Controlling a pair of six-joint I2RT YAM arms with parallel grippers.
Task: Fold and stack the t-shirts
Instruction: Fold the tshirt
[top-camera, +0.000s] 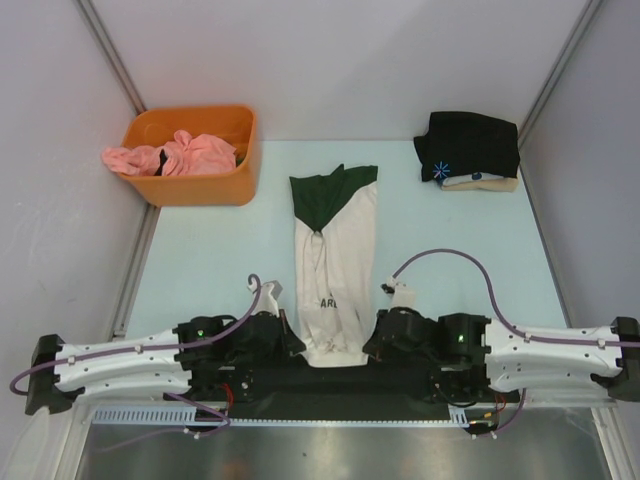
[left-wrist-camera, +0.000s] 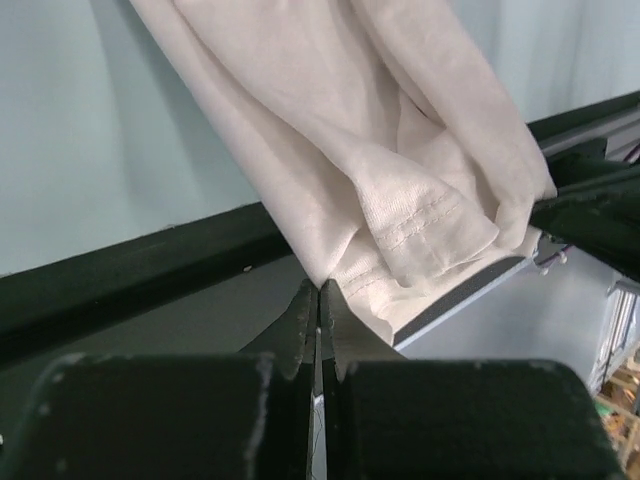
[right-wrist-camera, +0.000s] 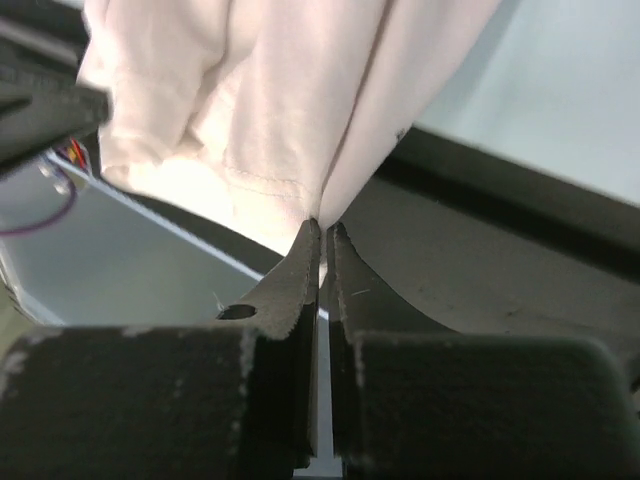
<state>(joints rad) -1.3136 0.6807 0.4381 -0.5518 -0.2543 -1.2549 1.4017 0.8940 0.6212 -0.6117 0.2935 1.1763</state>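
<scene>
The cream t-shirt (top-camera: 335, 270) with dark green sleeves lies folded into a long strip down the table's middle, green end far, hem at the near edge. My left gripper (top-camera: 297, 345) is shut on the hem's left corner (left-wrist-camera: 330, 270). My right gripper (top-camera: 370, 345) is shut on the hem's right corner (right-wrist-camera: 300, 205). Cream cloth hangs above both pairs of fingers in the wrist views. A folded black t-shirt (top-camera: 468, 145) with a small blue mark sits on a beige one at the far right. Pink t-shirts (top-camera: 175, 155) lie crumpled in the orange bin.
The orange bin (top-camera: 195, 185) stands at the far left. White walls close in the table on the left, right and back. A black rail (left-wrist-camera: 150, 265) runs along the table's near edge under both grippers.
</scene>
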